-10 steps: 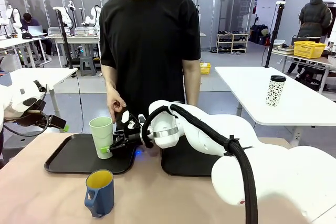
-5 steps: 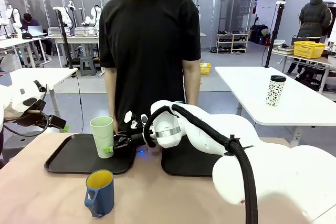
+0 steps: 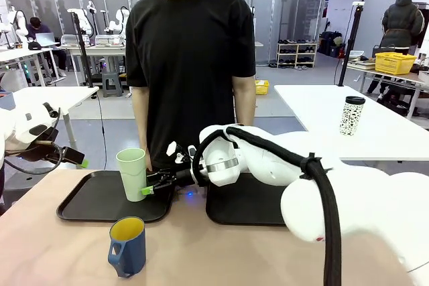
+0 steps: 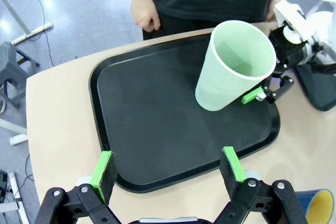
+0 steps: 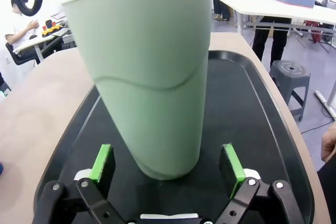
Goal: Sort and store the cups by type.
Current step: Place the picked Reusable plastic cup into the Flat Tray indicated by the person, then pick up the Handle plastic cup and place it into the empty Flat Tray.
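Front camera is a bit stingy here. The right arm [image 3: 268, 162] reaches across the middle and covers a good chunk of the right tray [image 3: 244, 209]. One finger of the right tool [image 5: 167, 167] disappears behind the green tumbler [image 3: 132, 173], so from there I honestly can't say whether it's pinching the cup or not.

The right wrist view sorts that out: the jaws are spread wide, with one green pad on each side of the tumbler's base and a sliver of black tray visible between each pad and the cup. So it's around the cup, not clamped on it. The tumbler sits on the left tray [image 3: 87, 202], toward the right end. It looks tilted in that view, but I can't tell whether that's a real lean or just the wide lens.

The left wrist view looks down into the empty tumbler. The left tool [image 4: 167, 174] hangs wide open over the tray's near edge with nothing between its pads.

The blue mug [image 3: 127, 246] stands on the bare counter [image 3: 214, 252] just in front of the left tray, yellow inside, handle toward picture left. The left wrist view only catches a corner of it, cut off at the bottom right.

The person [image 3: 191, 51] stands at the far side, one hand [image 4: 144, 14] hanging by the counter's edge.
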You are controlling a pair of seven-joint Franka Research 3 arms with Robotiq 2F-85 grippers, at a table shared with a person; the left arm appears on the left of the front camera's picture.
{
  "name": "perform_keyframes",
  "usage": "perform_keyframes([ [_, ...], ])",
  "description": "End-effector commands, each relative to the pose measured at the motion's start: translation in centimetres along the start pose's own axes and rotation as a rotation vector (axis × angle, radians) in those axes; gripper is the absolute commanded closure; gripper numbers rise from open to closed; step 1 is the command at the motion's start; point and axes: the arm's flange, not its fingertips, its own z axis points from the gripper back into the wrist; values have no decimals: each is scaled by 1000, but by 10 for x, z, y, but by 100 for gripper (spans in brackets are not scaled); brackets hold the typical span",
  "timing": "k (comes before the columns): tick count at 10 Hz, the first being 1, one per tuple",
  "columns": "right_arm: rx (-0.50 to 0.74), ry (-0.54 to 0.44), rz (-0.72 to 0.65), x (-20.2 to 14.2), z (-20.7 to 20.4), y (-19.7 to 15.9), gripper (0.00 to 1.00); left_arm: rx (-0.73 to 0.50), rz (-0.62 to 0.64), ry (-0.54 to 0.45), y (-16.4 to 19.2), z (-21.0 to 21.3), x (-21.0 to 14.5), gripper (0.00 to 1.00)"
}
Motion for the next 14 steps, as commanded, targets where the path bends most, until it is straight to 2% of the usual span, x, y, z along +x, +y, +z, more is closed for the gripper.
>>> perform_keyframes([
  [1, -29, 0, 14, 1, 29, 43, 0, 4, -6, -2, 0, 2, 0, 0],
  [4, -73, 93, 12, 8, 61, 76, 0, 4, -6, -2, 0, 2, 0, 0],
  [7, -95, 115, 40, 13, 81, 94, 0, 4, -6, -2, 0, 2, 0, 0],
  [8, -65, 109, 12, 13, 65, 62, 0, 4, -6, -2, 0, 2, 0, 0],
  [14, -65, 109, 12, 13, 65, 62, 0, 4, -6, -2, 0, 2, 0, 0],
])
